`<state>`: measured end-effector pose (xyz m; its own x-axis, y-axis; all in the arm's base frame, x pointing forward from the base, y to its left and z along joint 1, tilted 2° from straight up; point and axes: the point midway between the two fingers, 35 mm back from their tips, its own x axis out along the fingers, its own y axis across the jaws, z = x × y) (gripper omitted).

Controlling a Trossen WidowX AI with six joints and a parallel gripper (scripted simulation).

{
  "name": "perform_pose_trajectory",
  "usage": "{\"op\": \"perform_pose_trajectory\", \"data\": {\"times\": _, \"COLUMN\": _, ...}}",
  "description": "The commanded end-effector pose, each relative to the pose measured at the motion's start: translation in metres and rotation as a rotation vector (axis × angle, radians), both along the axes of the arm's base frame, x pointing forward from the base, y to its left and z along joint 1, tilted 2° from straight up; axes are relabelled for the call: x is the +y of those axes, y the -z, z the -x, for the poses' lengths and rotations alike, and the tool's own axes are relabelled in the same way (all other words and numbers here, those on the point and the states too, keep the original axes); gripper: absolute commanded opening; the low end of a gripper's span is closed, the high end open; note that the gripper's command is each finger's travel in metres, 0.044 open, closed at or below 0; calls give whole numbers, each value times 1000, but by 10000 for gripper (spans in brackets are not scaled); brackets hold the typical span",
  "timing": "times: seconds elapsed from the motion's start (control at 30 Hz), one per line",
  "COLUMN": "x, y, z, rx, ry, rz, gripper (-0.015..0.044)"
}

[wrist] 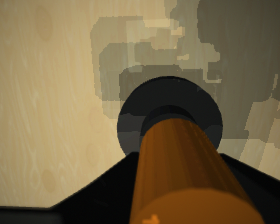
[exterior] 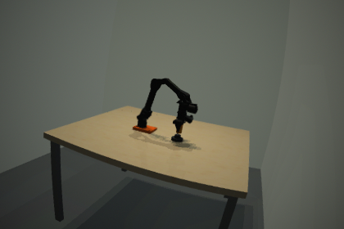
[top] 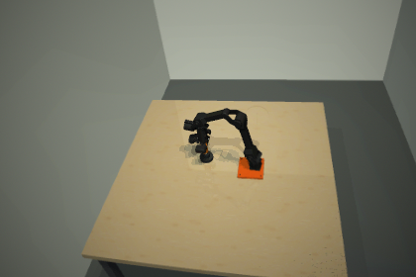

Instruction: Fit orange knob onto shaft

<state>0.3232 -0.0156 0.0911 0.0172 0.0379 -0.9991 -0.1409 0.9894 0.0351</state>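
Note:
The orange knob (top: 207, 146) (exterior: 180, 129) (wrist: 180, 165) is upright between the fingers of my gripper (top: 204, 148) (exterior: 178, 128) (wrist: 176, 160), which is shut on it. The dark round pedestal (top: 206, 157) (exterior: 177, 139) (wrist: 134, 102) stands on the table under the knob. In the exterior view the knob's lower end is just above the pedestal's raised middle. In the wrist view the knob covers the centre of the pedestal. The silver shaft, its flat side and the knob's hole are hidden.
The arm arches over from its orange base plate (top: 243, 174) (exterior: 151, 130), which lies to one side of the pedestal on the wooden table (top: 198, 222) (exterior: 217, 167). Shadows of the arm fall around the pedestal.

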Motion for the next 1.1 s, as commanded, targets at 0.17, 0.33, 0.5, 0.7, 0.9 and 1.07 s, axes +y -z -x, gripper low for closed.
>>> {"op": "perform_pose_trajectory", "data": {"times": 0.17, "x": 0, "y": 1, "z": 1, "rx": -3, "ry": 7, "rz": 3, "gripper": 0}}
{"op": "perform_pose_trajectory", "data": {"times": 0.33, "x": 0, "y": -2, "z": 2, "rx": -3, "ry": 7, "rz": 3, "gripper": 0}}
{"op": "perform_pose_trajectory", "data": {"times": 0.5, "x": -1, "y": -4, "z": 4, "rx": -3, "ry": 16, "rz": 3, "gripper": 0}}
{"op": "perform_pose_trajectory", "data": {"times": 0.7, "x": 0, "y": -4, "z": 5, "rx": 4, "ry": 206, "rz": -1, "gripper": 0}}
{"op": "perform_pose_trajectory", "data": {"times": 0.9, "x": 0, "y": -2, "z": 4, "rx": 4, "ry": 216, "rz": -1, "gripper": 0}}
{"op": "perform_pose_trajectory", "data": {"times": 1.07, "x": 0, "y": -2, "z": 2, "rx": 4, "ry": 216, "rz": -1, "gripper": 0}}
